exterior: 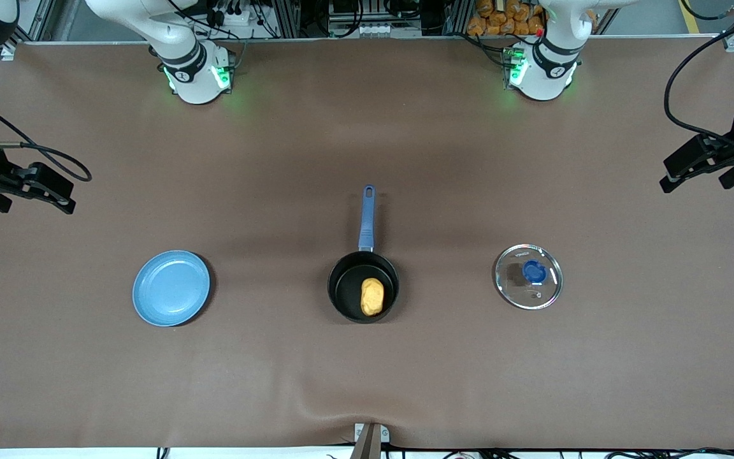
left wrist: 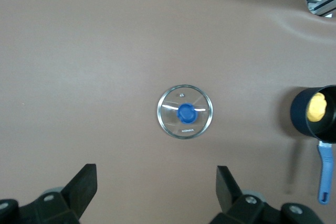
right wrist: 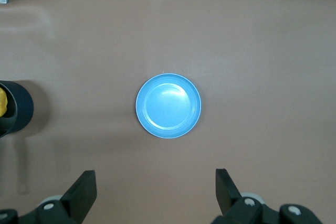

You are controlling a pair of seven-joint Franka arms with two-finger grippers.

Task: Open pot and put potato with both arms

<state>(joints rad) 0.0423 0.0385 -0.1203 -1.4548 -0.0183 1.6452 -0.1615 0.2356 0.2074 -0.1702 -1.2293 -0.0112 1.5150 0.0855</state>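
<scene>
Front view
Pot: you see the black pot (exterior: 363,286) at the middle of the table, uncovered, its blue handle (exterior: 367,217) pointing toward the robots' bases.
Potato: the potato (exterior: 372,296) lies inside the pot, on its floor.
Lid: the glass lid (exterior: 528,276) lies flat on the table toward the left arm's end, well apart from the pot, blue knob (exterior: 534,271) up.
Plate: the light-blue plate (exterior: 171,287) sits toward the right arm's end, well apart from the pot.
Left gripper: the left gripper (exterior: 701,167) hangs high at the left arm's end of the table, holding nothing.
Right gripper: the right gripper (exterior: 34,189) hangs high at the right arm's end, holding nothing.

Left wrist view
Left gripper: you look down between its fingers (left wrist: 84,186), spread wide and released (left wrist: 156,187), high over the lid (left wrist: 185,112).
Pot: the pot (left wrist: 315,119) shows at the edge with the potato (left wrist: 316,107) in it.

Right wrist view
Right gripper: its fingers (right wrist: 83,187) stand wide apart, released (right wrist: 155,188), high over the plate (right wrist: 168,106).
Pot: only part of the pot (right wrist: 14,108) shows at the edge.
</scene>
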